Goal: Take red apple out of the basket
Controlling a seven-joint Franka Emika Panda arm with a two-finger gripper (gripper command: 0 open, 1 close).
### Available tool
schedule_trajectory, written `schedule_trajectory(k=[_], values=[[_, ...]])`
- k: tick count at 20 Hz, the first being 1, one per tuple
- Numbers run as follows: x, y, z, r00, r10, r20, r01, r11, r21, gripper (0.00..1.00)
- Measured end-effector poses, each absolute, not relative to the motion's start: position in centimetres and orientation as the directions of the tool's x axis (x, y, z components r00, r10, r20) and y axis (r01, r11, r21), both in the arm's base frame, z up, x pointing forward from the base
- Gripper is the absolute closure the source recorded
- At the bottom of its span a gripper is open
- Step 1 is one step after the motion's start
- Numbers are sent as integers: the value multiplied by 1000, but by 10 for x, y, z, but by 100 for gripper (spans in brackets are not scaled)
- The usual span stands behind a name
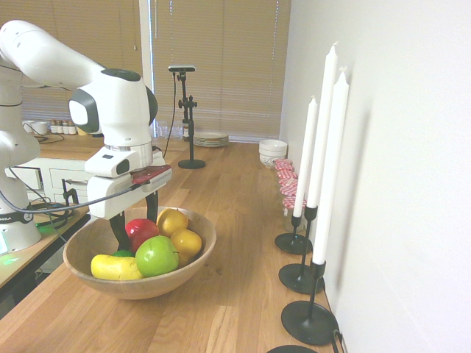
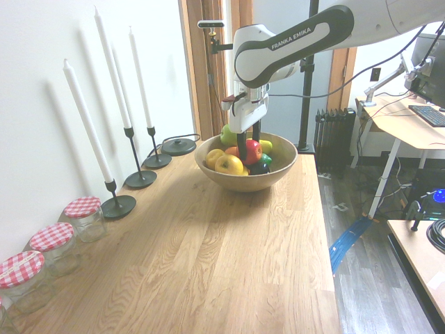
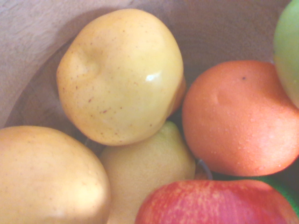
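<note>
On the wooden counter (image 1: 243, 243) you have the basket (image 1: 88, 254), and the red apple (image 1: 141, 230) lies inside it among the other fruit. Your gripper (image 1: 136, 224) reaches down into the basket with one dark finger on each side of the apple; the fingers (image 1: 120, 229) are parted wide enough to straddle it, and you cannot tell from these views whether the pads already press on its skin. From the second exterior view you see the same thing: the apple sits just under the gripper, between the two fingers, near the middle of the basket.

Around the apple you have a green apple (image 1: 157, 255) toward the near rim, a yellow fruit (image 1: 115, 267) beside that, and two yellow-orange round fruits (image 1: 185, 243) on the wall side. Your wrist view shows the apple's red top at the lower edge, with a pale yellow apple (image 3: 122, 74) and an orange fruit (image 3: 240, 116) close by it.

Along the wall you have three white candles (image 1: 329, 125) in black holders, and jars with red checked lids (image 2: 52, 236) further along.
</note>
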State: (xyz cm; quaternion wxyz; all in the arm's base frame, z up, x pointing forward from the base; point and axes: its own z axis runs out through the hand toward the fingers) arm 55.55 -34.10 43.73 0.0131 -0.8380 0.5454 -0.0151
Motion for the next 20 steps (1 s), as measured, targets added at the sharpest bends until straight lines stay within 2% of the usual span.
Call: schedule_trajectory(k=[14, 17, 20], values=[[566, -333, 448, 414, -910, 20, -908, -415, -65, 100], [575, -308, 481, 451, -892, 46, -886, -453, -99, 100], [582, -258, 549, 498, -863, 86, -850, -506, -147, 100]])
